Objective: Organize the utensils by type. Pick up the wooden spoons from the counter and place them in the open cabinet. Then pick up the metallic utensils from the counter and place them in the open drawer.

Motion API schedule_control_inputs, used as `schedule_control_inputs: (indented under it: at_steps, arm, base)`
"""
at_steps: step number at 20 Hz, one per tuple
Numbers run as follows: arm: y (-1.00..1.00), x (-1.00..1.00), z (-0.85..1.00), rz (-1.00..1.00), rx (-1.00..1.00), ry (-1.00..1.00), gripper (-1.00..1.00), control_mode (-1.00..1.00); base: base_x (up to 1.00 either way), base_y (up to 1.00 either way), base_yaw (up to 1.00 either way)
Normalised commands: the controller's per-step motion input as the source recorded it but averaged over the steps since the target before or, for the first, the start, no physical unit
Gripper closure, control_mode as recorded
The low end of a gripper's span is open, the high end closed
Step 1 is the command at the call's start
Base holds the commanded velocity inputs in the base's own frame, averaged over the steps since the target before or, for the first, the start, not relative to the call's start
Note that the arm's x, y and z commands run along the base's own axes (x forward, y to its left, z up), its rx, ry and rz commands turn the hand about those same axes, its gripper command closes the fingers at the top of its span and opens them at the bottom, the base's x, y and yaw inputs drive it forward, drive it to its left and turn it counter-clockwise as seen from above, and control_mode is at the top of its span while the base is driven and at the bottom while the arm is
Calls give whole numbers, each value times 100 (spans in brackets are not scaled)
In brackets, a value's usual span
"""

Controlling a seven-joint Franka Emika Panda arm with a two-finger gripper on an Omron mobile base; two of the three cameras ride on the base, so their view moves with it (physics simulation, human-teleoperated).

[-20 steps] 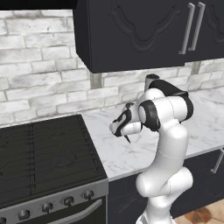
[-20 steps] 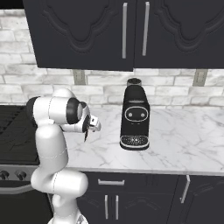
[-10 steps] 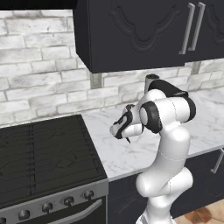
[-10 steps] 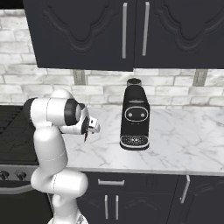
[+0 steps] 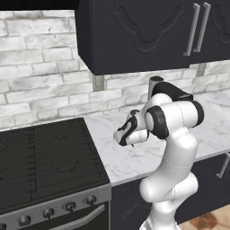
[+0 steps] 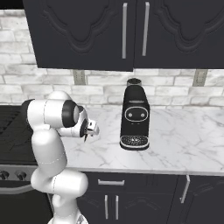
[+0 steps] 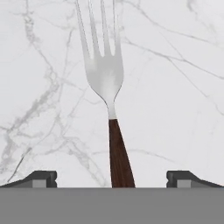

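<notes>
Fingers [image 7: 112, 178] spread wide | silver fork [image 7: 106, 83] between, handle end cut off

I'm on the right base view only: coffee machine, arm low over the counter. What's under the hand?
Observer: A silver fork with a dark handle lies flat on the marble counter, seen in the hand view.
Operator: Is the hand lined up with it?
Observer: The handle runs down the middle between the two fingertips, which stand wide apart on either side without touching it.
Operator: Anything else near the fork?
Observer: The hand view shows bare marble around it.
Operator: What's to the arm's left?
Observer: In the left base view, a black stove adjoins the counter.
</notes>
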Motion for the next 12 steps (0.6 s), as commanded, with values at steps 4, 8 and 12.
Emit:
schedule_control_inputs:
  at_steps: [4,8,12]
  arm:
    - [0,0,-73,0,0,2,100,-100]
    - [0,-2,-73,0,0,3,100,-100]
    - [0,-28,-64,0,0,0,100,-100]
  base:
    - [0,0,0]
    - [0,0,0]
    - [0,0,0]
